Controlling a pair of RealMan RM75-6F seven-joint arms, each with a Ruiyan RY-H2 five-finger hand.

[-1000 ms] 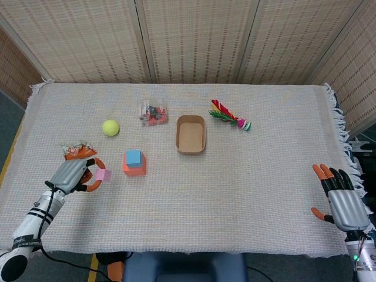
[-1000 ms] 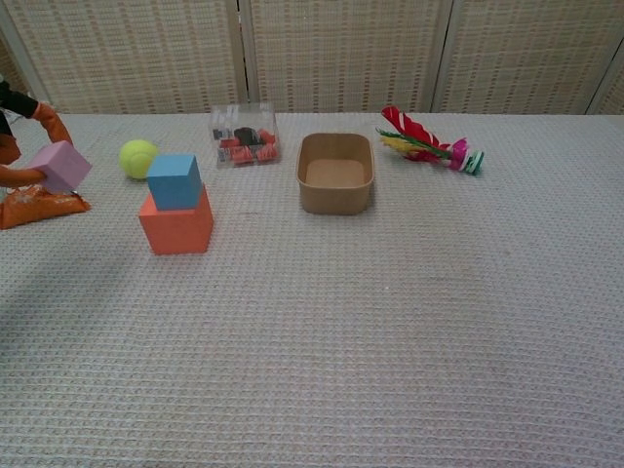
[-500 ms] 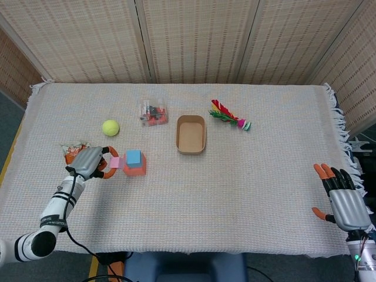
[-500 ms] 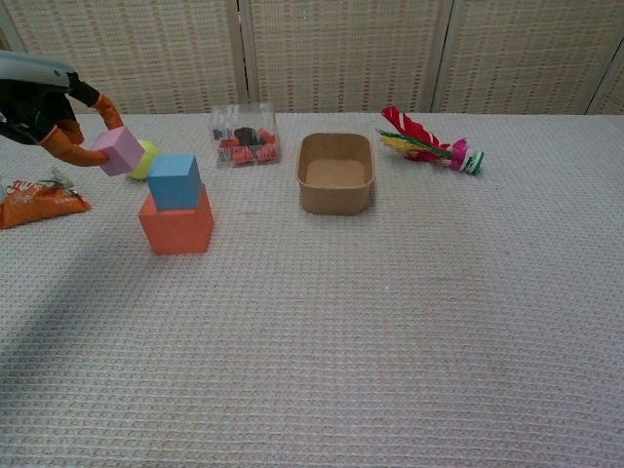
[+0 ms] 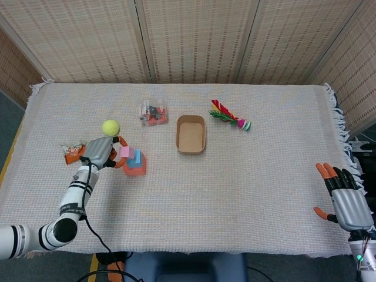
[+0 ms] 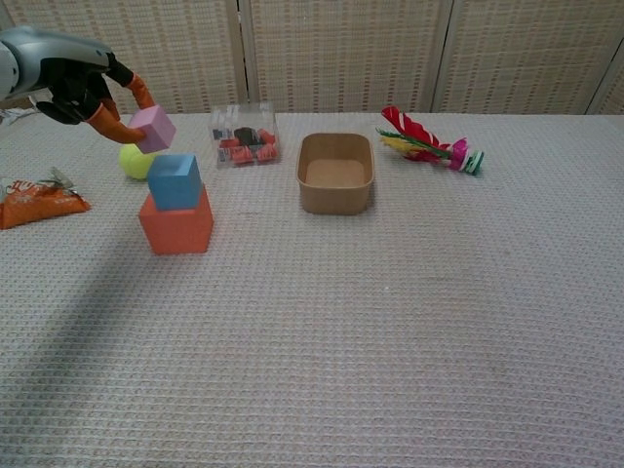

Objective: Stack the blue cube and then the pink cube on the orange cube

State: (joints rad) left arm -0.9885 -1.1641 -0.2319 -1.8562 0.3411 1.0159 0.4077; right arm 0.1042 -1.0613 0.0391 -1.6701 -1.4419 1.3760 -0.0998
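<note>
**Pink cube held above the stack**

Your left hand pinches the pink cube in the air, just above and left of the blue cube. The blue cube sits on the orange cube, left of the table's middle. Your right hand rests at the front right corner, fingers spread, holding nothing.

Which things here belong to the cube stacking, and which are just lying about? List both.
Job: pink cube, pinched in the left hand above the stack; blue cube, resting on the orange cube.

Lying about: tennis ball, orange packet, clear box, brown tray, feather toy.
</note>
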